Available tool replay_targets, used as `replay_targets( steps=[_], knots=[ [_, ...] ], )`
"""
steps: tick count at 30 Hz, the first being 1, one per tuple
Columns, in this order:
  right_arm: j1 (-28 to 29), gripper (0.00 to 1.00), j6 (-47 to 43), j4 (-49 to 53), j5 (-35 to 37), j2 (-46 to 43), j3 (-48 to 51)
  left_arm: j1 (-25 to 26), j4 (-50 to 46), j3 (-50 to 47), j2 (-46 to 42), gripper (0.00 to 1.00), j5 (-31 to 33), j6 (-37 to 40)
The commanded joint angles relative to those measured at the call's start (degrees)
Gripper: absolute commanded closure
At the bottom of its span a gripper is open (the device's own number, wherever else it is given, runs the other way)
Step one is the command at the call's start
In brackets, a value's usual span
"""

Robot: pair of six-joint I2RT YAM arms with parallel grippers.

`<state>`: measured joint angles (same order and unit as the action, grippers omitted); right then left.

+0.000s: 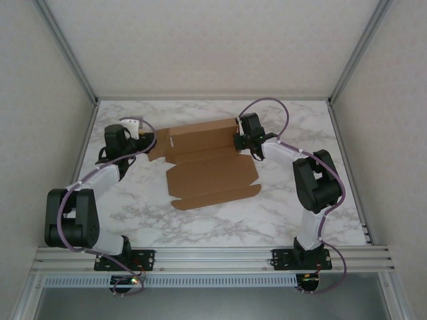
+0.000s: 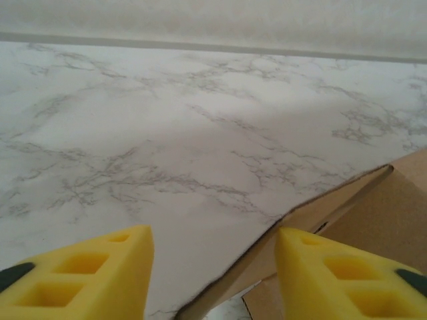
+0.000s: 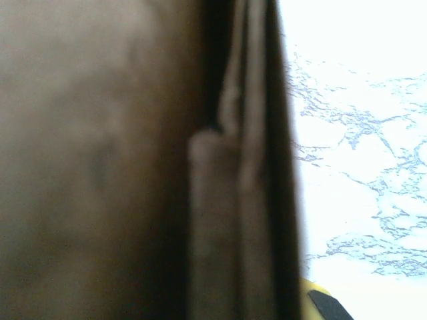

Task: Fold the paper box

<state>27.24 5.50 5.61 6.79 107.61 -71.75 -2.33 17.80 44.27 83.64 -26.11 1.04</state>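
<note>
The paper box (image 1: 212, 175) is laid open on the bench (image 1: 280, 213) with its far panel folded up, between both hands. The left hand (image 2: 212, 267) is held spread, with a flap edge between its fingers (image 2: 100, 267). The right hand (image 1: 241, 141) is pinched onto the far panel's end flap. The board is judged light, stiff and creased, so it is best gripped near flap edges. Bare bench is seen beyond.

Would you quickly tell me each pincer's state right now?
Left pincer: open, at the edge of the box.
Right pincer: closed on the box.
</note>
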Motion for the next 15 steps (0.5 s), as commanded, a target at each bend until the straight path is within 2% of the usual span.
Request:
replay_targets(
  steps=[1, 9, 11, 15],
  knots=[
    [-0.25, 1.0, 0.03, 6.19, -1.97, 2.0, 1.27, -0.49, 0.03, 1.19, 0.82, 0.58, -1.81, 0.55],
    [-0.19, 1.0, 0.56, 6.0, -1.95, 2.09, 1.46, -0.49, 4.57, -3.63, -1.69, 0.62, 1.32, 0.13],
    [-0.15, 1.0, 0.83, 5.89, -2.01, 2.08, 1.57, -0.25, 5.11, -3.92, -1.44, 0.67, 1.97, -0.59],
    [0.26, 1.0, 1.09, 5.74, -1.8, 1.94, 1.69, 1.28, 5.24, -3.33, -0.68, 0.86, 5.98, -3.9]
  ],
)
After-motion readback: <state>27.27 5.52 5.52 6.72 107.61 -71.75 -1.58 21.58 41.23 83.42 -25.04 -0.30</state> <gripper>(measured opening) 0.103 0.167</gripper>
